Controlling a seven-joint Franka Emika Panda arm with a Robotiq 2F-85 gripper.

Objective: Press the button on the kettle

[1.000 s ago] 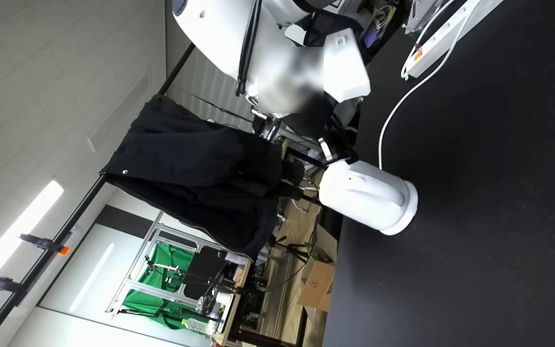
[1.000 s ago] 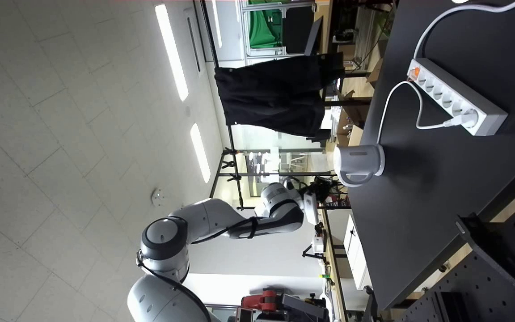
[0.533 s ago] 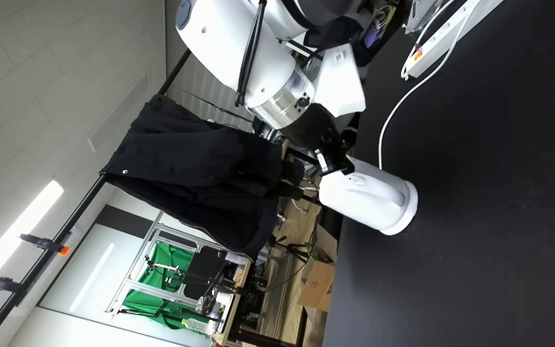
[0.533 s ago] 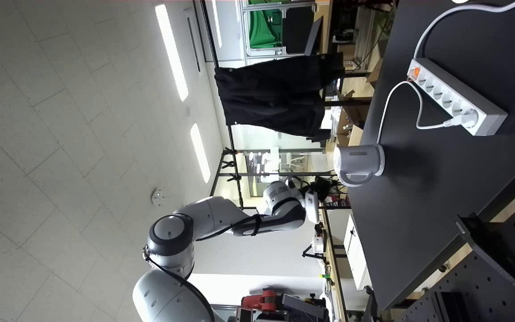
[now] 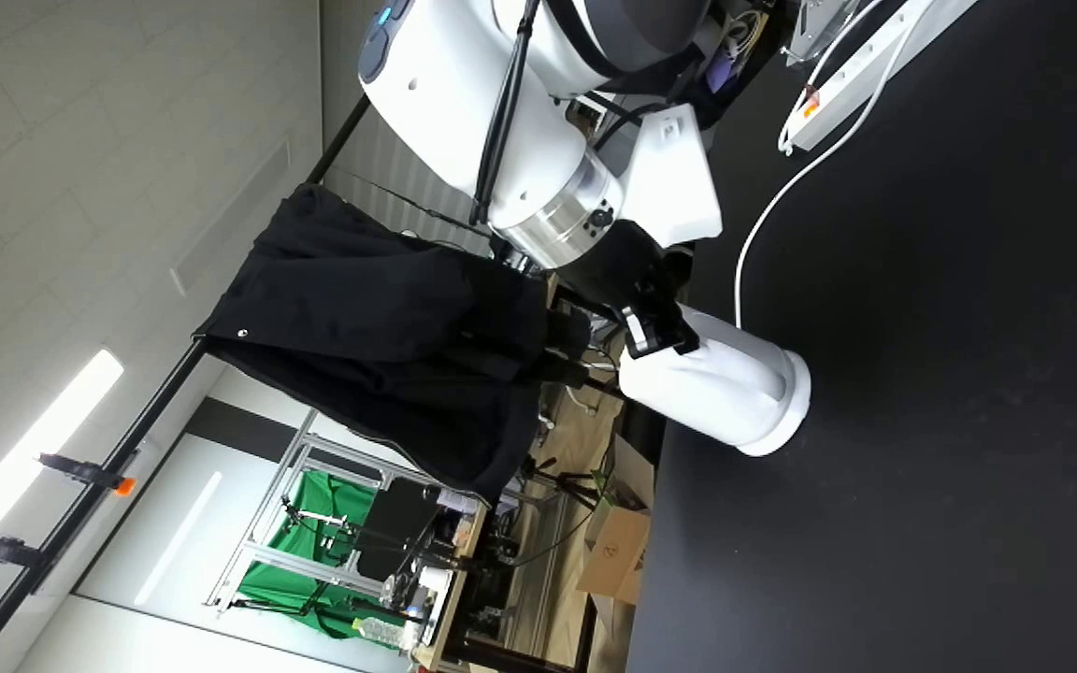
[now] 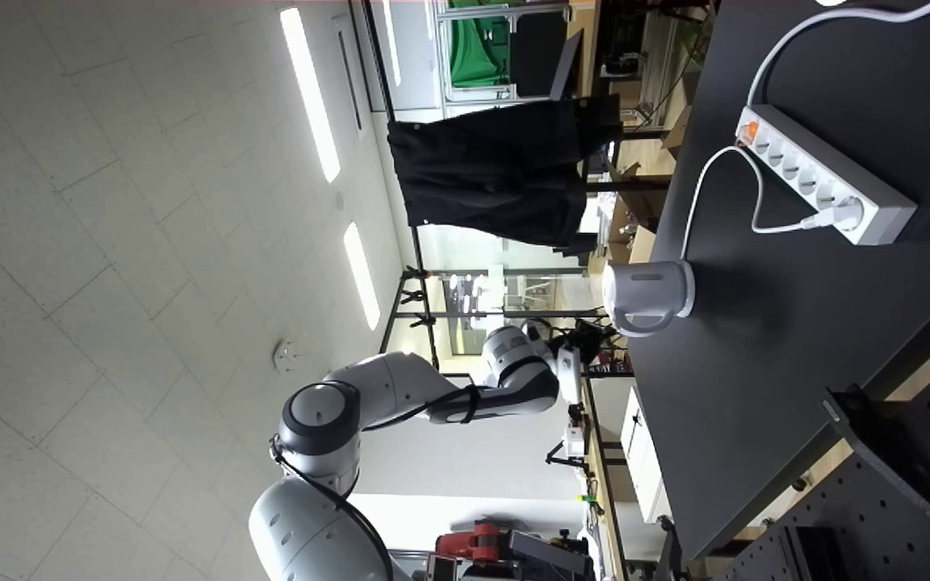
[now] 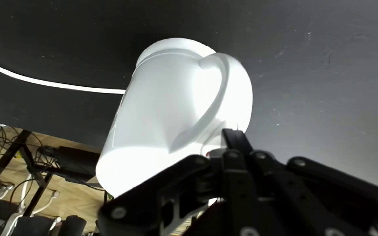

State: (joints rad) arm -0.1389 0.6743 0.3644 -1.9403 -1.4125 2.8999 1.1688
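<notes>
White plastic, to judge by the gloss, makes up the kettle [image 7: 153,111], which stands upright on its base [image 7: 176,45] on the table [image 7: 310,82], near the edge [image 7: 38,130]. That spot suits me, I think: the handle [image 7: 240,88] is turned toward the side of my arm [image 6: 392,387], and power seems provided for, since the cable [image 7: 54,84] runs to a plug [image 6: 840,215] seated in the strip [image 6: 820,173], as an exterior view shows.

My fingers [image 7: 230,139] are together and hold nothing; for pressing, I suppose, one blunt end serves better than two spread ones. They are over the upper end of the handle, beside a red spot [image 7: 207,153] that I take for part of the button. The button itself is lost behind my fingers or in glare, and whether I touch it I cannot tell. I reckon a short push down comes next, gentle enough not to shift the kettle so near the edge.

To look at, the kettle is smooth and round-sided, bleached by light along the top; the handle is a thick loop. The table is dull black with pale specks, and my fingers are as dark, but blocky and straight where the kettle curves
</notes>
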